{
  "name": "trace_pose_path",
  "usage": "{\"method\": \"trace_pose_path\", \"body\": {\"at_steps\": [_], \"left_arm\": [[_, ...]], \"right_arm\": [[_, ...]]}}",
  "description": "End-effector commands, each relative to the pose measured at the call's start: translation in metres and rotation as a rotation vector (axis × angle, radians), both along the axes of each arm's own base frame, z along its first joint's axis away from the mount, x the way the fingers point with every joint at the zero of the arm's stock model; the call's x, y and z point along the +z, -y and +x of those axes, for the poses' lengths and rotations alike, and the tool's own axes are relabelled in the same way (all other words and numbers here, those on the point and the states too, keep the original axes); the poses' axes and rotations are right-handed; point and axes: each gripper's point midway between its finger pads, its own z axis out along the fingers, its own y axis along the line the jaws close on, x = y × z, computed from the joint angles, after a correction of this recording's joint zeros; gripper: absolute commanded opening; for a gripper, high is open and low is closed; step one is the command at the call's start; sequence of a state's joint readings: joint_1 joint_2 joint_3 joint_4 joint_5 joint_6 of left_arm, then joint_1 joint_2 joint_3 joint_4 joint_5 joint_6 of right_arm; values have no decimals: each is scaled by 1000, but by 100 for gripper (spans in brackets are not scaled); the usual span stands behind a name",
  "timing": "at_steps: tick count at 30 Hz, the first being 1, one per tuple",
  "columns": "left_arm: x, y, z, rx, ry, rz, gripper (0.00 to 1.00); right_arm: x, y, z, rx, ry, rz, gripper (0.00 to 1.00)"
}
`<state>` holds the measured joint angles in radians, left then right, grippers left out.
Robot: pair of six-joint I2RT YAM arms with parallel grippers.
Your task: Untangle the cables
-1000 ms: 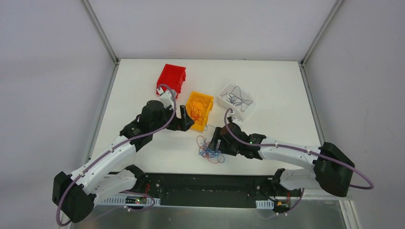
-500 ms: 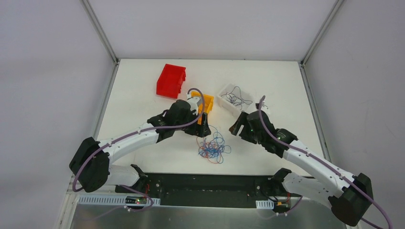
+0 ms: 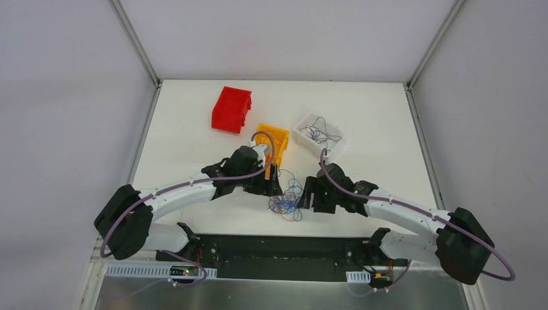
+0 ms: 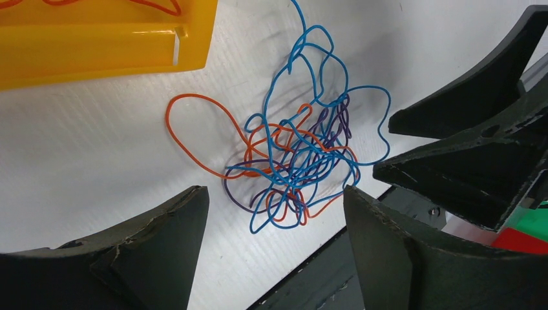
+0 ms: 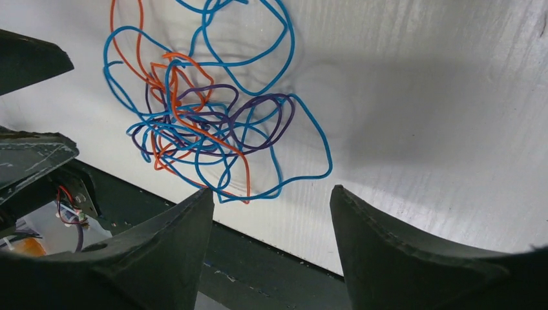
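Open and empty, left pincer [image 4: 274, 194] and right pincer [image 5: 271, 190] flank the cables [image 4: 297, 155]; pinching several strands together could tighten knots.

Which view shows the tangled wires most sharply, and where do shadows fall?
Left wrist view: wires crisp, faint shadows beneath them on the table. Right wrist view: equally crisp, a broad soft shadow to their right. Top view: even light, no glare, but the wires look tiny.

blue, orange, purple cables [image 4: 294, 155] tangled on table.
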<state>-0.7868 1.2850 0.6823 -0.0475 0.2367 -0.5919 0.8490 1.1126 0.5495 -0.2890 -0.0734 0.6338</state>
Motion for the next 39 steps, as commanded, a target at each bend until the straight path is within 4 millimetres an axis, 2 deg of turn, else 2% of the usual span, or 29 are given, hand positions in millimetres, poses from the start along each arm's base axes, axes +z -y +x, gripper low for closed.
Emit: {"method": "trace_pose_path", "body": {"at_steps": [1,3,11,15,18,20,22,26,28,30,33,36,39], "left_arm": [[5,17,0,4,-20,-73,78],[2,21,1,7,-28,-77,78],[-24,25,0,45,-105,-31,68],[-31,21,-2,59,-116,-12,63],[-28,21,-2,58,-109,-19,57],[-23,20,-3,50,-95,-29,58],[-16,21,-6,21,-79,-43,61],[1,27,-14,-66,-52,-87,74],[3,31,-19,-108,-32,-85,79],[-1,36,-23,-140,-33,-70,79],[-12,44,-27,-161,-66,-44,73],[-24,47,-29,-163,-97,-22,67],[-31,42,-29,-141,-102,0,66]], "right_arm": [[4,-11,13,-44,40,52,67],[4,-12,17,-59,56,54,58],[12,-15,19,-70,76,94,0],[20,-12,20,-73,102,103,0],[26,-4,24,-94,138,79,0],[33,3,26,-105,167,65,0],[38,10,27,-115,189,46,0],[46,12,27,-115,206,51,0],[52,8,27,-107,208,68,0],[60,3,28,-93,214,88,0],[81,-4,30,-73,237,125,0],[113,-7,37,-63,294,149,0],[160,0,44,-62,395,156,0]]}}
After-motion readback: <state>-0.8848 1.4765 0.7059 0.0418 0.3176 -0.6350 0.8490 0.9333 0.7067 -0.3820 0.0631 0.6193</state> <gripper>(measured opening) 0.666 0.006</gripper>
